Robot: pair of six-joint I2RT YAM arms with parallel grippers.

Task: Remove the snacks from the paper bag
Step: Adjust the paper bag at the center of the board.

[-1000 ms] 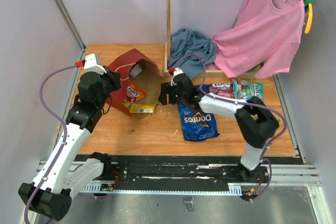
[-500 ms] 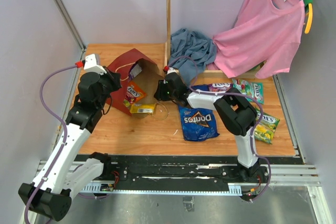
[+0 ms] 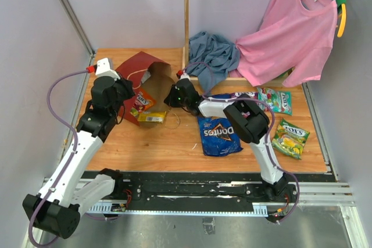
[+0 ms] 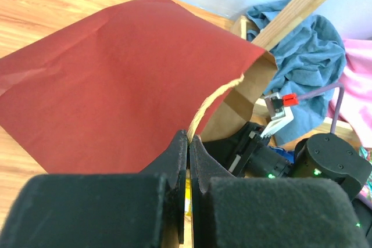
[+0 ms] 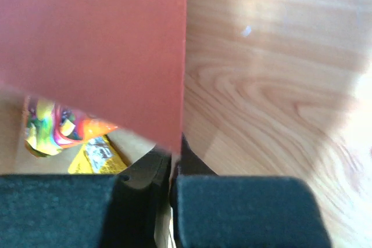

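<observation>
Paper bag (image 3: 141, 67) lies left of the Doritos bag (image 3: 219, 136), clothes (image 3: 213, 56) behind.

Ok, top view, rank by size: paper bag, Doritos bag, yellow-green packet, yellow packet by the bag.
1. paper bag
2. Doritos bag
3. yellow-green packet
4. yellow packet, though the bag may hide part of it
</observation>
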